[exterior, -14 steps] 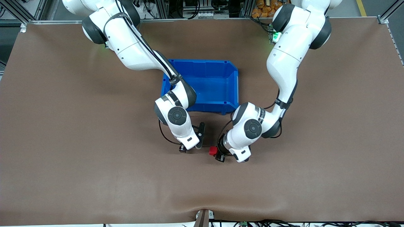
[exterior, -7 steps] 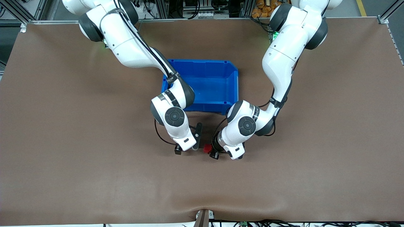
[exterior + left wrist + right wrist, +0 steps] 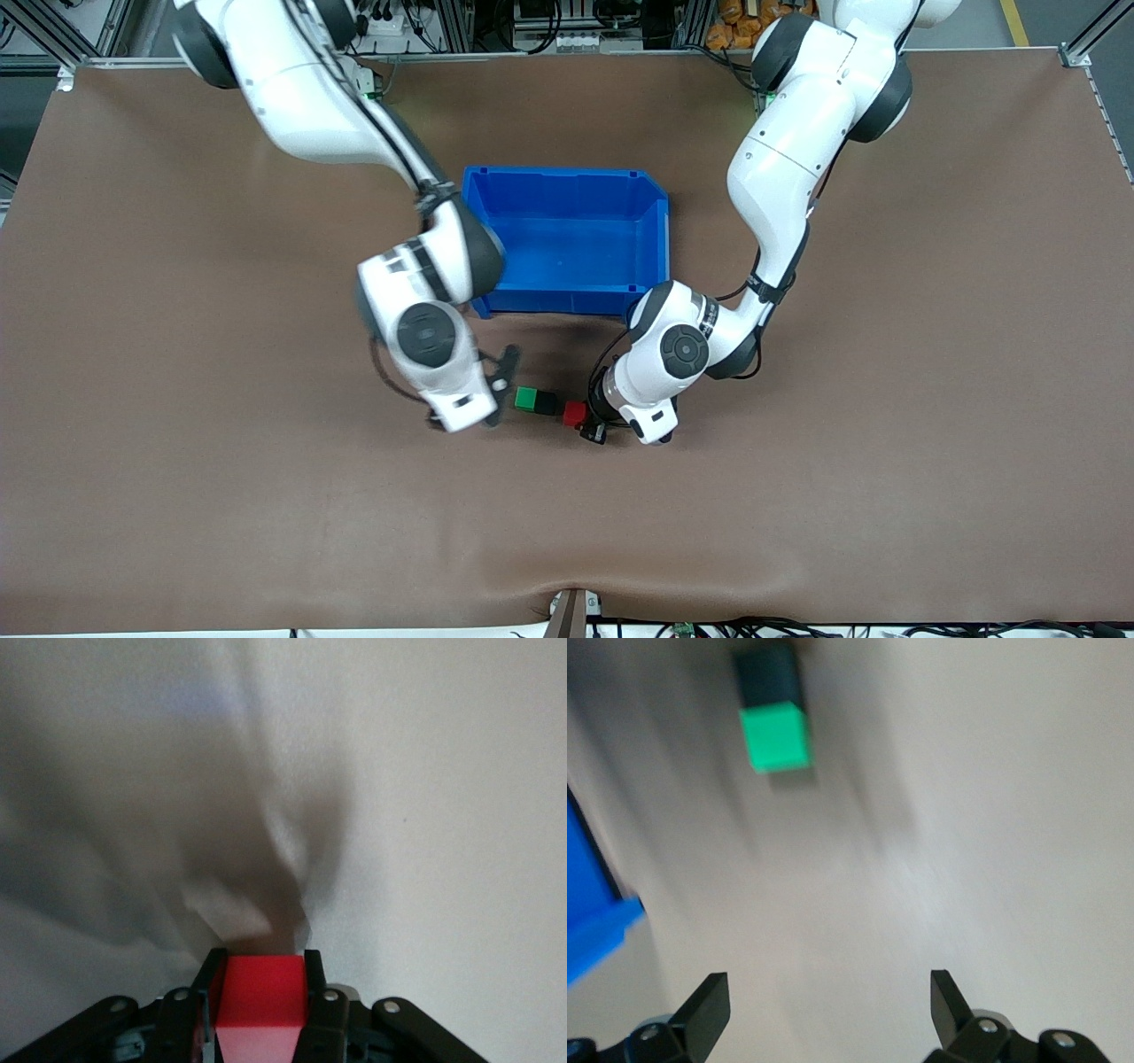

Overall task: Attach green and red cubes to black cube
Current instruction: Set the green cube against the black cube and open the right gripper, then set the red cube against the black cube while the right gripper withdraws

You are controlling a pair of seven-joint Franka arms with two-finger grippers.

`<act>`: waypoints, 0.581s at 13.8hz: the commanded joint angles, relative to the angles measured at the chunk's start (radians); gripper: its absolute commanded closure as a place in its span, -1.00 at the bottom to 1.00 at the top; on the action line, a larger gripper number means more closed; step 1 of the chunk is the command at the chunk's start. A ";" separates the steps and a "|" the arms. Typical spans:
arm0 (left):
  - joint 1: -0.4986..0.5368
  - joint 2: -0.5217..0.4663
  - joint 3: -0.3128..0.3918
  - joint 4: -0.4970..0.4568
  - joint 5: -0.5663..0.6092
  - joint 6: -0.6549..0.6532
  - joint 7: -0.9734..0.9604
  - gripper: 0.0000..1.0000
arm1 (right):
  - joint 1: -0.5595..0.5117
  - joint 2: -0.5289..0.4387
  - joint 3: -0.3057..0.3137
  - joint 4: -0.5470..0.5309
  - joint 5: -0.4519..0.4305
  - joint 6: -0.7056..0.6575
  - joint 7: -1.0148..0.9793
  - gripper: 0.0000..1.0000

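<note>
1. On the brown table (image 3: 177, 496), nearest the front camera of all the items: the left gripper (image 3: 586, 424), low at the table surface, its jaws closed on the red cube (image 3: 575, 413). In the left wrist view the red cube (image 3: 260, 994) sits squarely between the two black fingers (image 3: 315, 979). Judged purpose: the grip keeps the cube aligned so its free face can be pressed against the black cube.

2. Just beside the red cube, toward the right arm's end of the table: the black cube (image 3: 547, 403), resting on the table. A small gap still separates it from the red cube, so the two are not yet joined.

3. Touching the black cube on its remaining side: the green cube (image 3: 527, 399), also on the table and not gripped. The right wrist view shows the green cube (image 3: 775, 737) flush against the black cube (image 3: 768, 675), so the green attachment looks complete. The three cubes form one row, black in the middle.

4. Beside the row, toward the right arm's end: the right gripper (image 3: 493, 399), jaws spread wide and holding nothing; its fingertips (image 3: 709, 999) frame only bare table.

5. Farthest from the front camera: a blue bin (image 3: 656, 226), open-topped, with nothing visible inside, apart from the cube row.
</note>
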 commanded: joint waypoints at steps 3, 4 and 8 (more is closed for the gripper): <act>-0.027 0.026 0.005 0.038 -0.016 0.012 -0.026 1.00 | -0.119 -0.117 0.018 -0.058 -0.002 -0.100 0.018 -1.00; -0.028 0.028 0.006 0.036 -0.016 0.014 -0.025 1.00 | -0.139 -0.137 0.018 -0.067 -0.002 -0.124 0.020 -1.00; -0.030 0.020 0.003 0.035 -0.048 0.014 -0.073 0.90 | -0.229 -0.255 0.017 -0.191 -0.001 -0.137 0.024 -1.00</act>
